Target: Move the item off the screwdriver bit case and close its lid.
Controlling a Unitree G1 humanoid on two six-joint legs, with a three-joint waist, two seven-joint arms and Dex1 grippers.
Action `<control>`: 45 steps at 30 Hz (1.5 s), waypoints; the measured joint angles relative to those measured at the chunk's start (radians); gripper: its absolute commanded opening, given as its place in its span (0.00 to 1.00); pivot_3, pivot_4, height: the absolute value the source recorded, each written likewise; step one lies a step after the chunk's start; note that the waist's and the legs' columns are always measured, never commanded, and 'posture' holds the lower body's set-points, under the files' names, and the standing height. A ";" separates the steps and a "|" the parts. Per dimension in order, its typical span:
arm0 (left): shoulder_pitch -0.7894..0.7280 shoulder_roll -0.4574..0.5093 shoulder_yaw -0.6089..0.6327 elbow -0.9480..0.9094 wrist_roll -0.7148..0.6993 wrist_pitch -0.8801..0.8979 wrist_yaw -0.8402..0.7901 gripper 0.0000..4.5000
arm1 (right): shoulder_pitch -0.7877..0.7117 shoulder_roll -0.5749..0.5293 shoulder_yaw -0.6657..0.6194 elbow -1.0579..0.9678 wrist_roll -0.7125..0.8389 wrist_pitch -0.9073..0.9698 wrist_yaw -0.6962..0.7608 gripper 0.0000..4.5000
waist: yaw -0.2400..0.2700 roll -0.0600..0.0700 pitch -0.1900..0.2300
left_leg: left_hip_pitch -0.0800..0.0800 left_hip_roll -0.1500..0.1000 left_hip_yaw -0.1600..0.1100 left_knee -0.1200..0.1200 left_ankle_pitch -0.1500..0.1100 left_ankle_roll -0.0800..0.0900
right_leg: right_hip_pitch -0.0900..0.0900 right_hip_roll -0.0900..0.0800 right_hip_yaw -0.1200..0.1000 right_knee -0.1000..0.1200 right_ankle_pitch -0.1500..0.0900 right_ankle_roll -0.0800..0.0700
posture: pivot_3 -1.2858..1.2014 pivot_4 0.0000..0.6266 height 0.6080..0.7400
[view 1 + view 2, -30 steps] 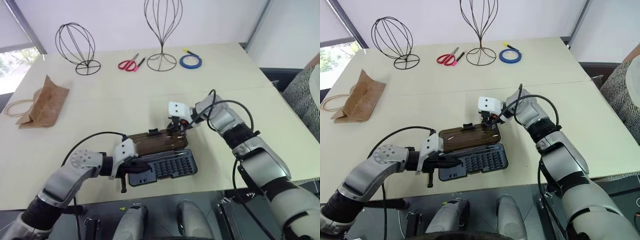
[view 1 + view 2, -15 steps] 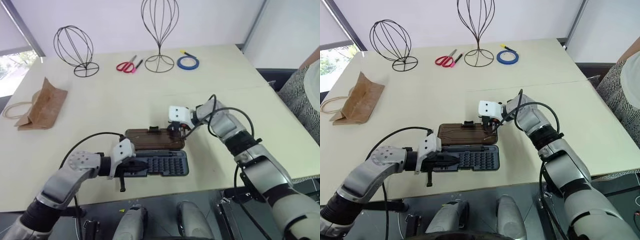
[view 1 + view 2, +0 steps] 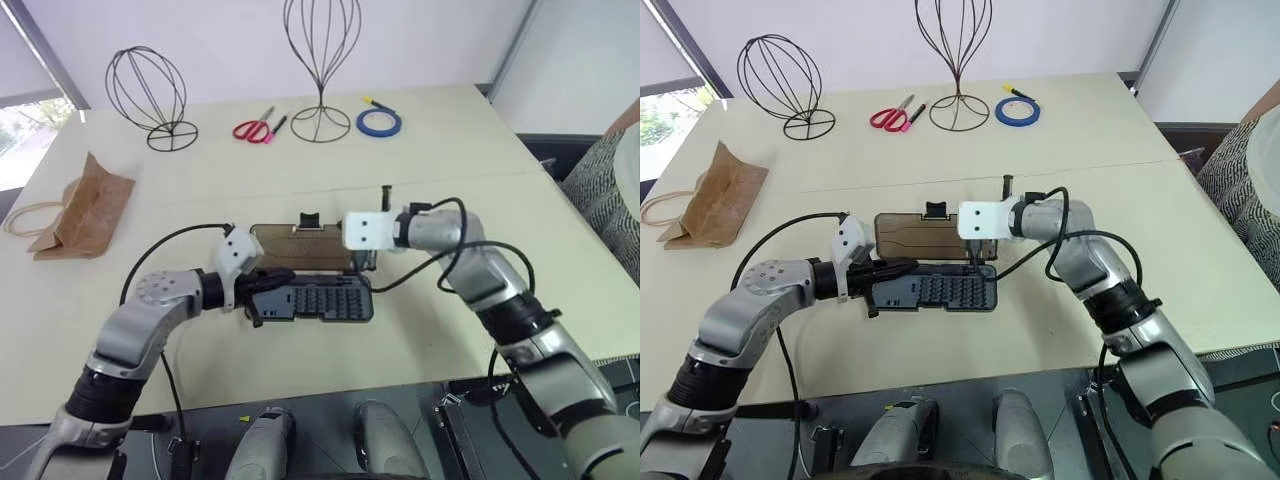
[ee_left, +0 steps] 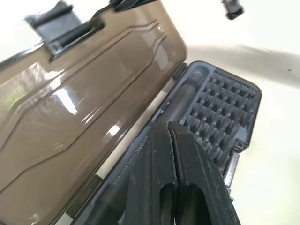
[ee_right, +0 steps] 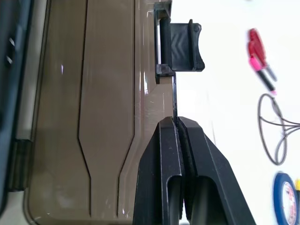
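Paper bag: the brown kraft paper bag [image 3: 84, 209] lay on the tabletop [image 3: 450, 150] well off to the robot's left, well apart from the case. First half of the task judged done.
Bit case: the screwdriver bit case [image 3: 318, 298] sat near the front edge, base open, rows of bits and the slim driver showing.
Lid: the smoky brown lid [image 3: 300, 247] stood tilted up from the hinge, latch tab [image 3: 311, 220] at its upper edge. A second before it lay flat on the tabletop behind the base; now it was raised partway.
Right pincer: the right pincer [image 5: 177, 123] was fully closed with the thin free edge of the lid running in between its fingertips, just beside the latch tab; it had risen with the lid.
Left pincer: the left pincer [image 4: 170, 129] was fully closed, holding nothing, its tips over the driver slot at the base's left end, apparently steadying the base; it had come forward from the front edge.
Meaning: closing was under way. Judged remaining: swing the lid over the bits and press the latch home.
Risk: the base might slide if the left pincer lifted off.
Bystanders: wire head stands, red scissors [image 3: 254, 130], blue tape roll [image 3: 380, 122], untouched at the far edge.
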 measured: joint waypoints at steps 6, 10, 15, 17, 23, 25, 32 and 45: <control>-0.061 -0.048 0.028 0.019 -0.047 0.024 0.015 0.00 | 0.050 0.008 0.001 -0.111 -0.007 0.046 -0.002 0.01 | 0.004 -0.001 0.001 | -0.001 0.000 0.000 0.001 0.000 0.000 | 0.000 0.000 0.000 0.000 0.000 0.000 | 0.52 0.24 1.00; -0.191 -0.095 0.131 0.050 -0.136 0.081 0.061 0.00 | 0.062 0.014 0.004 -0.138 -0.007 0.056 -0.003 0.01 | 0.006 -0.004 0.003 | -0.001 0.000 -0.001 0.002 0.000 0.000 | 0.000 0.000 -0.001 0.000 0.000 0.000 | 0.52 0.24 1.00; -0.364 -0.125 0.246 0.109 -0.213 0.112 0.137 0.00 | 0.070 0.014 0.007 -0.139 -0.011 0.057 -0.004 0.01 | 0.003 -0.004 0.003 | -0.002 0.000 0.000 0.001 0.000 0.000 | 0.000 0.000 -0.001 -0.001 0.000 0.000 | 0.52 0.24 1.00; -0.412 -0.125 0.273 0.174 -0.200 0.093 0.175 0.00 | 0.070 0.014 0.010 -0.139 -0.015 0.055 -0.004 0.01 | 0.002 -0.005 0.003 | -0.001 -0.001 0.000 0.001 0.000 0.000 | -0.001 0.000 -0.001 0.000 0.000 0.001 | 0.52 0.24 1.00; -0.371 -0.055 0.271 0.376 -0.054 -0.058 0.188 0.00 | 0.070 0.014 0.013 -0.139 -0.017 0.046 -0.008 0.01 | -0.001 -0.004 0.003 | -0.002 -0.001 0.000 0.000 0.000 0.000 | -0.002 0.001 0.000 -0.001 0.000 0.000 | 0.52 0.24 1.00; -0.324 -0.038 0.253 0.430 -0.013 -0.106 0.162 0.00 | 0.070 0.013 0.013 -0.139 -0.017 0.043 -0.011 0.01 | 0.001 -0.004 0.003 | -0.004 -0.001 0.000 0.000 0.000 0.000 | -0.004 0.000 0.000 0.000 0.000 0.000 | 0.52 0.24 1.00; -0.232 -0.050 0.201 0.443 -0.001 -0.125 0.067 0.00 | 0.068 0.014 0.014 -0.139 -0.018 0.042 -0.019 0.01 | 0.009 -0.005 0.003 | -0.015 -0.001 0.000 0.004 0.001 -0.002 | -0.014 0.000 0.000 0.001 0.002 0.001 | 0.52 0.24 1.00; -0.154 -0.031 0.161 0.448 0.029 -0.109 -0.011 0.00 | 0.067 0.014 0.020 -0.137 -0.018 0.040 -0.017 0.01 | 0.006 -0.005 0.003 | -0.015 -0.001 0.000 0.003 0.001 -0.002 | -0.014 0.000 0.000 0.001 0.002 0.001 | 0.52 0.24 1.00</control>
